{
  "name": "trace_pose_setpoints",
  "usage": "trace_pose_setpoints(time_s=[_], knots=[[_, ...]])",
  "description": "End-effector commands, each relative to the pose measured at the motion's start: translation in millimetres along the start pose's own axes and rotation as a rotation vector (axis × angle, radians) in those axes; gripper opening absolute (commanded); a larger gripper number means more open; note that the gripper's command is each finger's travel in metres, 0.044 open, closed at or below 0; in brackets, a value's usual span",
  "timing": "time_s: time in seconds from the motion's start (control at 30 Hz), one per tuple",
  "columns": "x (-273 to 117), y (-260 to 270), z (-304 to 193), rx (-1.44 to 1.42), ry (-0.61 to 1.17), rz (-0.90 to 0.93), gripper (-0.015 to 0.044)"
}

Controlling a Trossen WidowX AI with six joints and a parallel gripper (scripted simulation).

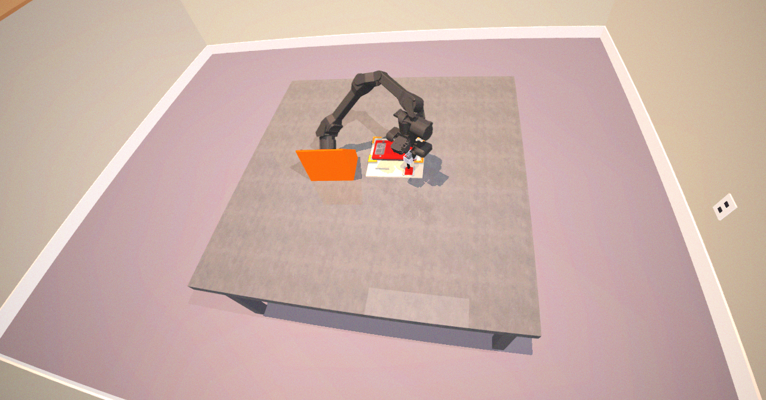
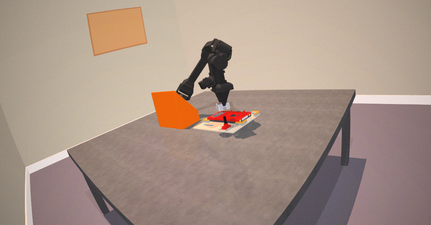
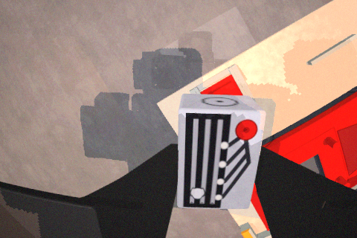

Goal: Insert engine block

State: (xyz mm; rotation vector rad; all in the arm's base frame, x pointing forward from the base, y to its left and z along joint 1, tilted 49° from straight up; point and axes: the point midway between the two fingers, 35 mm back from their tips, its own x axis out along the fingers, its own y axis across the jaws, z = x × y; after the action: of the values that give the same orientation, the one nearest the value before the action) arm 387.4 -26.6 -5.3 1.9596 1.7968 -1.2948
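My gripper [image 1: 408, 156] [image 2: 223, 105] [image 3: 216, 154] is shut on the light grey engine block [image 1: 408, 159] [image 2: 219, 106] [image 3: 238, 193]. In the wrist view the block's striped face with a red round cap faces the camera, between the two black fingers. The block is held up in the air; in the exterior view it shows above and behind the car body. The red car body [image 1: 381, 156] [image 2: 217, 117] [image 3: 320, 139] lies flat on the cream board [image 1: 374, 172] [image 2: 202, 127] [image 3: 271, 59]. Part of its opening shows in the wrist view; the rib and the block's slot side cannot be made out.
A red base with an upright black stick [image 1: 408, 171] [image 2: 225, 127] [image 3: 227, 85] stands on the board's front corner. Yellow-orange corner brackets [image 2: 241, 121] [image 3: 247, 233] surround the car body. A large orange block [image 1: 329, 165] [image 2: 168, 110] stands left of the board, near the arm's base.
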Motion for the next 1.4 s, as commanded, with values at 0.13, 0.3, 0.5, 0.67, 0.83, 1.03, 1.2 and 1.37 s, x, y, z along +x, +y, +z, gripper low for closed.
trace_pose_setpoints(time_s=[0.13, 0.3, 0.5, 0.67, 0.83, 1.03, 1.2, 1.37], knots=[[5, -13, -13, -0.283, 0.005, 0.003, 0.0], [9, -20, -21, -0.455, 0.005, 0.003, 0.0], [14, -30, -31, -0.661, 0.006, 0.003, 0.0], [19, -38, -39, -0.833, 0.007, 0.004, 0.0], [23, -47, -46, -1.005, 0.008, 0.004, 0.0], [28, -58, -54, -1.212, 0.011, 0.005, 0.0], [32, -67, -60, -1.384, 0.014, 0.005, 0.0], [37, -77, -66, -1.557, 0.018, 0.006, 0.0]])
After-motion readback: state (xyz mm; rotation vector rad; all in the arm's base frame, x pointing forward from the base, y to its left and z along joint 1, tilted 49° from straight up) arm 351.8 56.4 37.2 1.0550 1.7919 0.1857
